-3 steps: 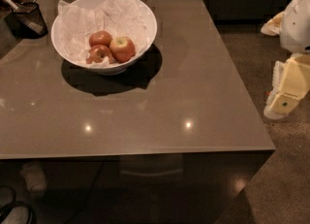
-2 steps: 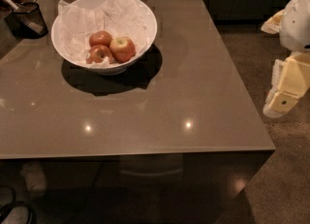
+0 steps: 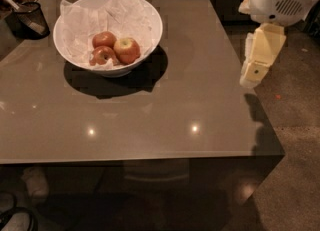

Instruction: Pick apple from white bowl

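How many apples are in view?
3, in the white bowl: the apple rightmost, a darker apple behind-left, another darker apple front-left; paper may hide more. The gripper hangs off the table's right edge.

Apple [image 3: 127, 50] in white bowl [image 3: 116, 70]; jaws right

**One high view, tilted down**

The tabletop [image 3: 175, 105] is viewed from above its near edge, looking down and away, at middling range. The white bowl [image 3: 150, 42] is framed upper left. The tool [image 3: 259, 57] is caught at the right margin, beside the tabletop's right edge.
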`<act>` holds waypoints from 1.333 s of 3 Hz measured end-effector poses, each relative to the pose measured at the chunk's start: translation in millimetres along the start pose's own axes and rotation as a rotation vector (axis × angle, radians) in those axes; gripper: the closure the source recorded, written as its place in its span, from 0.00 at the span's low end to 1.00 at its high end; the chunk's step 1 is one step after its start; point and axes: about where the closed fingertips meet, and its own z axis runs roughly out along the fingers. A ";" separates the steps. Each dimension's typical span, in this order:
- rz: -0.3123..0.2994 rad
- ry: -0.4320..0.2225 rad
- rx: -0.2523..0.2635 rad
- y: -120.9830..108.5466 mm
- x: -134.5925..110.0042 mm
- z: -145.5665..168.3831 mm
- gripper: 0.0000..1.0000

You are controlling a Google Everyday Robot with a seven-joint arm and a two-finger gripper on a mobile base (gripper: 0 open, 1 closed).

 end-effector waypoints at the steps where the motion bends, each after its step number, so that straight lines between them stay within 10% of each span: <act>1: -0.022 -0.017 0.014 -12.3 -15.3 -1.2 0.00; 4: -0.051 -0.116 0.059 -40.1 -44.1 6.4 0.00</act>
